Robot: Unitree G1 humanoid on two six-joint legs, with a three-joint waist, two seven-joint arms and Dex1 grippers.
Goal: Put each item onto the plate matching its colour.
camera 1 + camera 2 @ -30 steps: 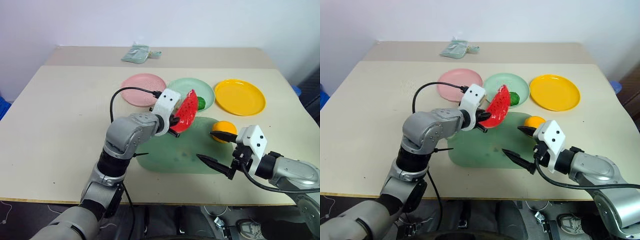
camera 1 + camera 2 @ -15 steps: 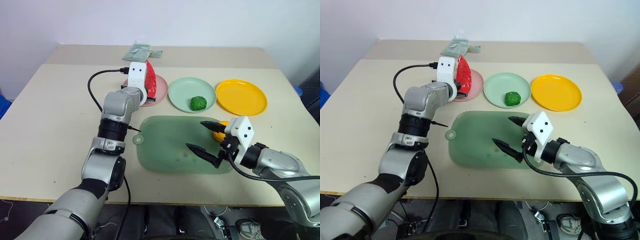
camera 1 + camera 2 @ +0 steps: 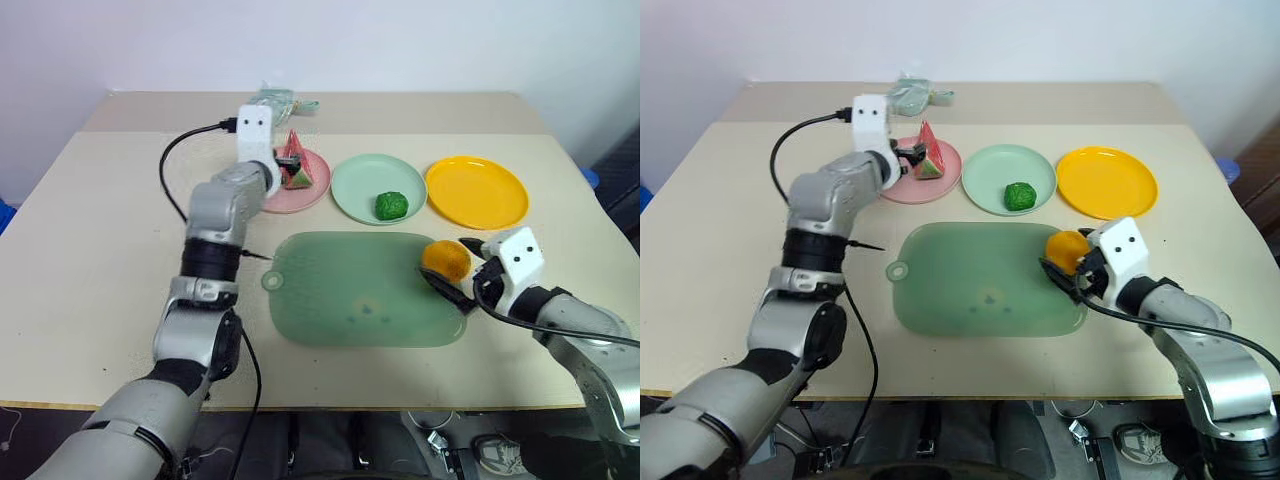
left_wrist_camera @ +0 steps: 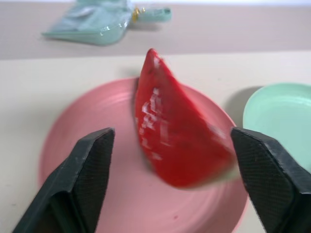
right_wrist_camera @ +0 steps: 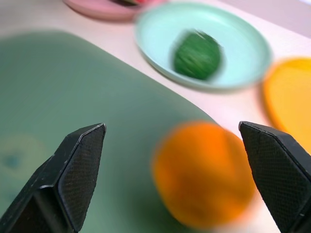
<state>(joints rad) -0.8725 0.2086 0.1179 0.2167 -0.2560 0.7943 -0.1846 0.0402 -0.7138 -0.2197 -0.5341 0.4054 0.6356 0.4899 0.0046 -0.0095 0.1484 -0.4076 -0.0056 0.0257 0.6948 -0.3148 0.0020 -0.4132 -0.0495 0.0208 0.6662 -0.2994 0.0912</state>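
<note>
Two grippers: both stand wide apart, neither clamped on anything.
Left gripper (image 4: 167,182): its black fingers (image 4: 80,170) are spread on either side of the red watermelon wedge with a green rind (image 4: 177,141), with a clear gap between pad and wedge only at the left finger; it reaches out over the round pink plastic plate (image 3: 318,185).
Watermelon wedge: sits on the pink plate, tilted, point upward, rind low on the side toward the mint plate.
Right gripper (image 5: 177,174): its black fingers (image 5: 75,170) are spread wide with the round orange toy fruit (image 3: 446,260) just ahead between them; whether a pad touches the fruit I cannot tell.
Orange fruit: rests at the right edge of the large pale green rounded-rectangle board (image 3: 340,300), near the yellow-orange plate but not on it.
Dark green bumpy ball (image 3: 391,206): lies on the round pale mint green plastic plate (image 3: 352,185), right of its middle.
Yellow-orange round plastic plate (image 3: 478,193): rightmost of the three plates, which stand in a row behind the board, pink at the left, mint in the middle.
Board: lies in front of the plates on the beige table (image 3: 100,240), with a small holed tab on its left side.
Pale green pouch (image 3: 272,101): lies on the far part of the table, behind the pink plate.
</note>
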